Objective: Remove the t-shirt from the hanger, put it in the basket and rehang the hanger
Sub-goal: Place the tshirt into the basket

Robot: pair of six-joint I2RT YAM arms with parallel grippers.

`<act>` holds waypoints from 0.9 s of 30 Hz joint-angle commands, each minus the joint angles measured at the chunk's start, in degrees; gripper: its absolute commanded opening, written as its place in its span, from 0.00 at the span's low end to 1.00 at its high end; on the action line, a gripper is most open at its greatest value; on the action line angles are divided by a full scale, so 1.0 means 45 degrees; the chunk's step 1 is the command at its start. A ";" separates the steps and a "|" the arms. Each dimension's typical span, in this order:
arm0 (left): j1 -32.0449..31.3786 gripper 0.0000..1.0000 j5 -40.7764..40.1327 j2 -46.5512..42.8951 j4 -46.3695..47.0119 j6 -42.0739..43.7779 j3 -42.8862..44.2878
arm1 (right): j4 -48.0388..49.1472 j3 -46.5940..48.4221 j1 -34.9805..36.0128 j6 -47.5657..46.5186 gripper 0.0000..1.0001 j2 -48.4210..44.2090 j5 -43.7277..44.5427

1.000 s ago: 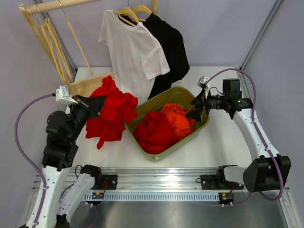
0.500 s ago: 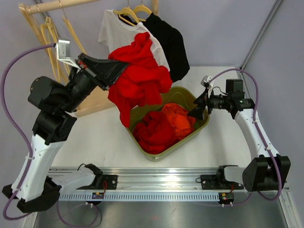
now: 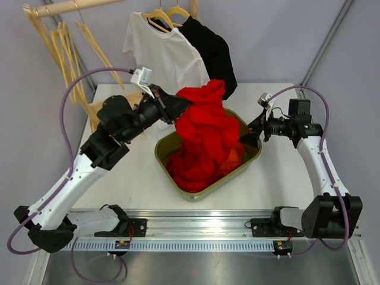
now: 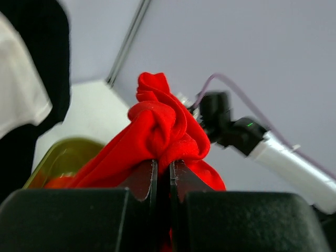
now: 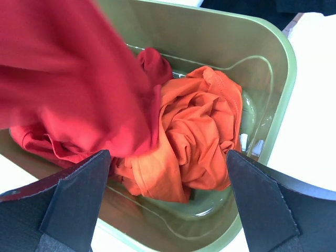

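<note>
The left tool (image 3: 177, 107) has carried the red t-shirt (image 3: 208, 127) across. A second ago the bundle hung from the tool above the bench (image 3: 285, 172) at the 9 o'clock side of the olive bin (image 3: 159, 155). Half a second ago it hung high in front of the white t-shirt (image 3: 166, 56). Now it dangles over the bin's 12 o'clock half, its lower folds reaching down among the red cloth already inside. In the left wrist view the two jaws are pressed together on a bunched fold of the red fabric, so the tool is clamped on the shirt. The right tool (image 3: 254, 132) has barely shifted over that second. It hovers at the bin's 3 o'clock rim with its jaws wide apart and nothing between them, looking down on the orange garment (image 5: 194, 131) in the bin. No hanger is in or near the red shirt. The wooden hangers (image 3: 65, 47) hang bare on the rail (image 3: 71, 7) at 10 o'clock, while the white t-shirt and the black t-shirt (image 3: 214, 53) are still on theirs at 12 o'clock. The removal itself therefore looks finished for this garment, and the swing over the bin suggests that dropping it there is all that remains. The cloth sits toward the bin's far rim, so a fold could drape over that edge when the tool lets go.
</note>
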 commanded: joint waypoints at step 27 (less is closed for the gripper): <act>-0.1239 0.83 -0.1200 0.0974 0.3271 0.1614 -1.0129 | -0.2502 0.2744 -0.0346 -0.1623 0.99 0.0086 0.0090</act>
